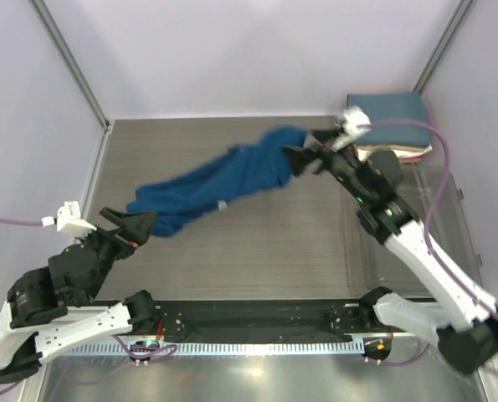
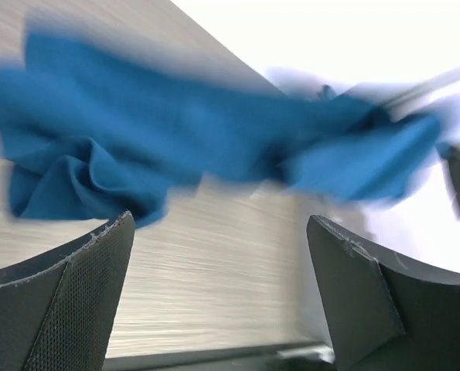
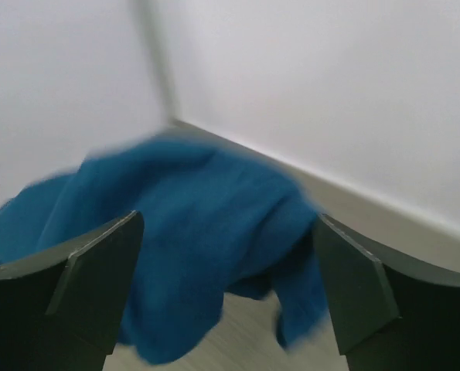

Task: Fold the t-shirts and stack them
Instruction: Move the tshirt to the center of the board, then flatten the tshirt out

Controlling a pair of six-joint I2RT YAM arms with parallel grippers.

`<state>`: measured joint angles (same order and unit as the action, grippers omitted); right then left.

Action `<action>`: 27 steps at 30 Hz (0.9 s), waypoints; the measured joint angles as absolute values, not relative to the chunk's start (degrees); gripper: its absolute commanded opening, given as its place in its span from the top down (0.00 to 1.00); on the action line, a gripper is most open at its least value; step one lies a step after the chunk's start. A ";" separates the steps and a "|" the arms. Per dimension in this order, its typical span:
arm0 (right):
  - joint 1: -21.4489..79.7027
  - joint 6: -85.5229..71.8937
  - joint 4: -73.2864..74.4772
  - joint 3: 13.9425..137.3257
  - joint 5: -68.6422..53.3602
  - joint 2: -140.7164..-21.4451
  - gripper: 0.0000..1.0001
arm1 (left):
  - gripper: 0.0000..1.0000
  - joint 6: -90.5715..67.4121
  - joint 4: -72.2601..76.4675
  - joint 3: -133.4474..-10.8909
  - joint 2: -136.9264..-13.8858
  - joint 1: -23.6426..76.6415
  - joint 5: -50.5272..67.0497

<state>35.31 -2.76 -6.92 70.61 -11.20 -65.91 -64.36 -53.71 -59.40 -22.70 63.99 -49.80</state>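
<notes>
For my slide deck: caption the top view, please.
Blue t-shirt bunched diagonally between the open left gripper and open right gripper; folded shirts sit far right.

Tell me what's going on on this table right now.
Two robot arms are working a royal-blue t-shirt, which stretches bunched and unfolded across the table between them. Both the left gripper and right gripper show open jaws, so neither seems to pinch it. Folded tees sit at the far right corner.

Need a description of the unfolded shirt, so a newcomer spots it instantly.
Start at the grey wooden table. Across its middle, a shirt runs diagonally from the left gripper toward the right gripper. Unlike the folded stack in the far right corner, it is bright blue, crumpled and unfolded.
</notes>
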 measured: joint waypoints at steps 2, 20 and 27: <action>26.22 -6.59 -9.10 54.57 -7.49 -55.68 0.00 | 0.07 -64.36 -58.26 -59.86 -20.62 63.99 -52.25; 51.07 -25.98 10.50 48.07 4.99 -67.51 0.01 | 0.03 -63.86 -74.76 -61.10 -29.89 63.99 -59.09; 56.80 -29.89 15.64 53.67 7.88 -87.48 0.08 | 0.03 -60.45 -74.04 -58.70 -32.97 63.99 -58.92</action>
